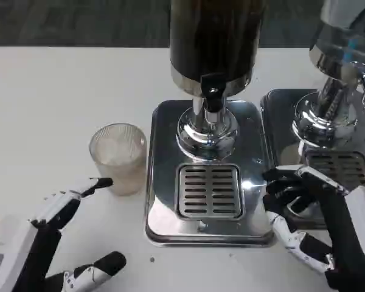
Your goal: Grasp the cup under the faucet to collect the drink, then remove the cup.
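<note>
A ribbed, clear plastic cup [118, 157] stands upright on the white table, left of the dispenser's steel base [164, 182]. The black faucet [213, 96] hangs from the dark drink tank [214, 39] above the slotted drip grate [209, 191], and nothing stands on the grate. My left hand [67, 234] lies low at the left, fingers spread, its upper fingertips close to the cup's near side without gripping it. My right hand [310, 213] hovers at the base's right edge, fingers nearly closed and holding nothing.
A second dispenser [337, 79] with its own steel base and grate stands at the right, just behind my right hand. The table's far edge runs along the top of the picture. Bare white tabletop stretches left of the cup.
</note>
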